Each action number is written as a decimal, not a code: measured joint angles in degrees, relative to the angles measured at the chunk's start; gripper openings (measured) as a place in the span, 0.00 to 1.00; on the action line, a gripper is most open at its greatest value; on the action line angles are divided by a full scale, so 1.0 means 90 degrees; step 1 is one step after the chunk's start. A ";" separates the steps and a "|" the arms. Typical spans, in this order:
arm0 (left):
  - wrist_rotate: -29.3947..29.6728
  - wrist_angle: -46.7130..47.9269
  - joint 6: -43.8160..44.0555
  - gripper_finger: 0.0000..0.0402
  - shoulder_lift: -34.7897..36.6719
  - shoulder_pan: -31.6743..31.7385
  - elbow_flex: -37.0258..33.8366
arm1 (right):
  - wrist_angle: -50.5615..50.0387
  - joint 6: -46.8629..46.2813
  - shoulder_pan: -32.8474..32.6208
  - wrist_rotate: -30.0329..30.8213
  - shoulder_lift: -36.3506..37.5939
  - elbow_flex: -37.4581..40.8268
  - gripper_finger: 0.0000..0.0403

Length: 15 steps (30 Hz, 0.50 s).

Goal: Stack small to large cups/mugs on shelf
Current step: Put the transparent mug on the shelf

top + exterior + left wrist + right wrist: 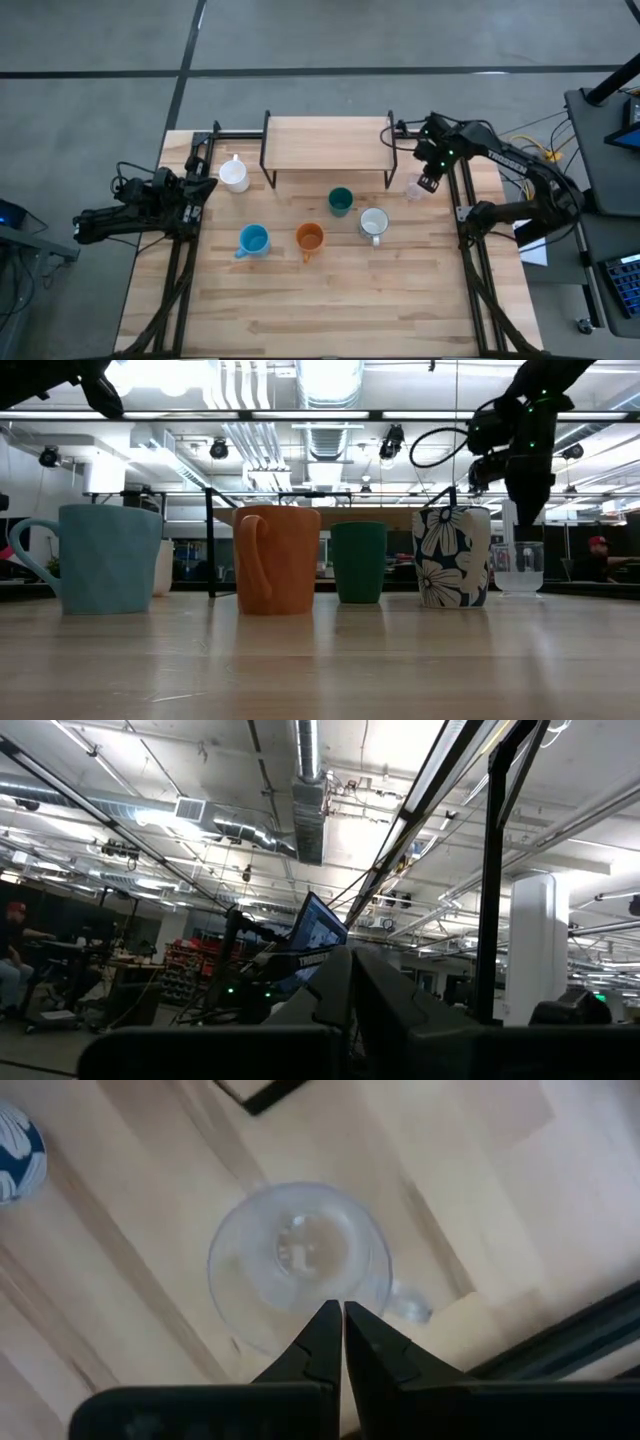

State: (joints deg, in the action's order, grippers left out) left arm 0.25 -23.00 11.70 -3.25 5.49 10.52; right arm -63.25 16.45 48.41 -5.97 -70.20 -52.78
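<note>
The shelf [325, 143] stands at the table's far middle with nothing on its board. On the table in front of it stand a teal cup [340, 201], a white flowered mug [373, 224], an orange mug [309, 238] and a light blue mug [253, 240]. A white mug [233, 175] stands left of the shelf. The clear glass [295, 1265] stands upright by the shelf's right legs. My right gripper [343, 1315] points down just above the glass's rim, shut, holding nothing. My left gripper [207, 187] waits at the left edge, shut, tilted upward.
Black frame rails run along the table's left side [185, 250] and right side [470, 250]. The shelf's black right leg [391, 165] stands close to the glass. Bare tabletop lies toward the near edge [330, 310].
</note>
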 joint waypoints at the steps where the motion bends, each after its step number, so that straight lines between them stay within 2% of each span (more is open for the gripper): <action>1: 0.0000 0.0001 -0.0001 0.00 0.0000 0.0000 0.0000 | 0.0003 -0.0005 -0.0031 0.0004 -0.0047 -0.0073 0.02; 6: 0.0000 -0.0001 -0.0002 0.00 0.0000 -0.0001 0.0000 | 0.0005 -0.0223 -0.0165 0.0384 -0.0241 -0.0604 0.02; 15: 0.0000 -0.0001 0.0005 0.00 -0.0002 0.0001 0.0000 | -0.0652 -0.1120 -0.0186 0.0531 -0.0808 -0.1691 0.02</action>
State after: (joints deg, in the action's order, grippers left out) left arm 0.25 -23.00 11.75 -3.27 5.50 10.52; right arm -69.11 6.37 46.74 -1.19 -77.48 -67.99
